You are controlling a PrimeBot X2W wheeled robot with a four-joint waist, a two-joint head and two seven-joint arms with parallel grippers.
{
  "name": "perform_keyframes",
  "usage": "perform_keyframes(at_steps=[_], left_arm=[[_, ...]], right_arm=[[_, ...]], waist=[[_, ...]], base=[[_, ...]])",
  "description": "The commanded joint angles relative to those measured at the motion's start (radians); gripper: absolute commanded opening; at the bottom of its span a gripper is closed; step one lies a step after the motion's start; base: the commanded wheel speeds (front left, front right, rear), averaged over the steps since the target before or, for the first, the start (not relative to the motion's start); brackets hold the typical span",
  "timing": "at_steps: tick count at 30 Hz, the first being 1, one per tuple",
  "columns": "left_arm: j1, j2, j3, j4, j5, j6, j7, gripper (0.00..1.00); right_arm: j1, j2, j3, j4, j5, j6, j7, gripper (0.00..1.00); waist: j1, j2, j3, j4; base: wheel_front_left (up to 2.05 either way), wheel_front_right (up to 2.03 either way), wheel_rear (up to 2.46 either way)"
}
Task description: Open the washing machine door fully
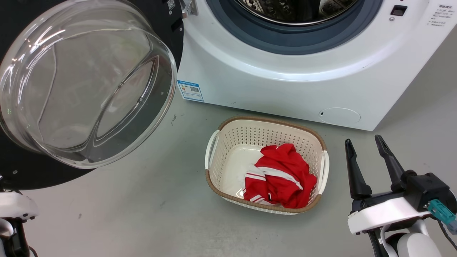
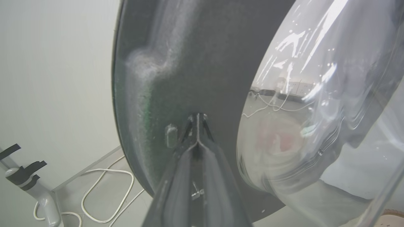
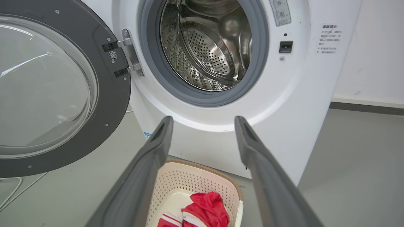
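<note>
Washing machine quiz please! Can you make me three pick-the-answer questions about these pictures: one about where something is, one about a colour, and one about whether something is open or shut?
1. Where does the laundry basket stand?
A) on the floor in front of the washing machine
B) on top of the machine
C) on a shelf

2. What colour is the cloth in the basket?
A) blue
B) red with white stripes
C) green

3. How is the washing machine door?
A) shut tight
B) lying flat on the ground
C) swung open on its hinge

Answers:
1 A: the head view shows it on the grey floor before the white front.
2 B: red folds with white bands lie inside.
3 C: the door hangs aside at the robot's left, and the steel drum is uncovered.
</note>
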Motion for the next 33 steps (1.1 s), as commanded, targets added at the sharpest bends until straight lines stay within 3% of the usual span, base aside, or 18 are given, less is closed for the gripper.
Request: perform_keyframes(at_steps=[1, 9, 10, 11, 12, 22, 33], left_arm=[[-0.002, -0.008, 0.019, -0.003, 0.011, -0.003, -0.002, 0.0], [0.085, -0.073, 0.072, -0.081, 0.062, -0.009, -0.002, 0.0], [0.101, -0.09, 0.078, -0.096, 0.063, -0.008, -0.002, 0.14], [0.118, -0.105, 0.084, -0.114, 0.068, -0.007, -0.002, 0.49], [0.134, -0.117, 0.086, -0.134, 0.073, -0.009, -0.002, 1.0], [0.295, -0.247, 0.01, -0.333, 0.116, -0.022, -0.002, 1.0], [0.384, -0.264, -0.222, -0.46, 0.096, 0.019, -0.002, 1.0]], right_arm=[[-0.013, 0.001, 0.001, 0.003, 0.001, 0.0, -0.003, 1.0], [0.005, 0.001, 0.008, 0.038, 0.027, 0.0, -0.033, 1.0], [0.007, 0.001, 0.01, 0.043, 0.031, 0.0, -0.037, 1.0], [0.01, 0.001, 0.012, 0.048, 0.036, 0.0, -0.041, 1.0], [0.015, 0.001, 0.013, 0.052, 0.036, 0.0, -0.044, 1.0], [0.044, 0.001, 0.025, 0.068, 0.017, 0.0, -0.062, 1.0], [0.065, 0.001, 0.045, 0.049, 0.017, 0.0, -0.055, 1.0]], waist=[[-0.0001, 0.0, -0.005, -0.004], [-0.0001, 0.0, -0.061, -0.026], [-0.0001, 0.0, -0.07, -0.029], [-0.0001, 0.0, -0.08, -0.032], [-0.0001, 0.0, -0.088, -0.035], [-0.0001, 0.0, -0.152, -0.071], [-0.0001, 0.0, -0.182, -0.134]], base=[[0.0, 0.0, 0.0], [0.0, 0.0, 0.0], [0.0, 0.0, 0.0], [0.0, 0.0, 0.0], [0.0, 0.0, 0.0], [0.0, 0.0, 0.0], [0.0, 0.0, 0.0]])
